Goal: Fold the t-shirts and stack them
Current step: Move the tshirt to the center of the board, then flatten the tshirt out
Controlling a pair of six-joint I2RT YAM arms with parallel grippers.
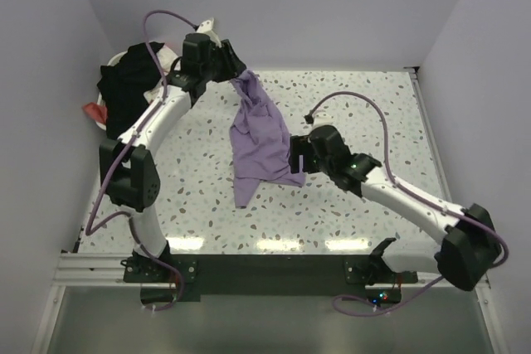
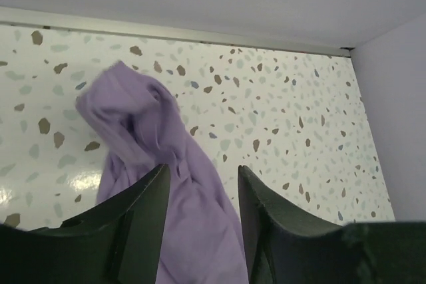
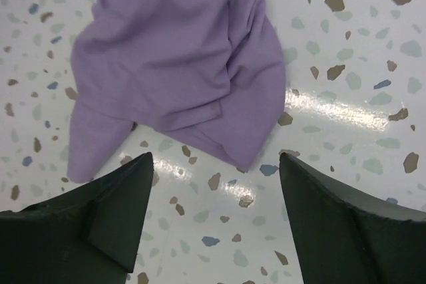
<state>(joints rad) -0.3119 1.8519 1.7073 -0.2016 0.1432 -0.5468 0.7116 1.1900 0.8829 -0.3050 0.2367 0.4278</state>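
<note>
A purple t-shirt lies crumpled in a long heap on the speckled table, running from the back middle toward the front. My left gripper hovers at the heap's far end; in the left wrist view its jaws stand apart, with the purple cloth showing between and beyond them, so it is open. My right gripper is wide open and empty well above the table. In the right wrist view it sits just short of the shirt's near hem corner, not touching it.
A white basket at the back left corner holds a pile of black clothes, with a red item at its near side. Walls close the table on the left, back and right. Bare tabletop lies to the right of the shirt.
</note>
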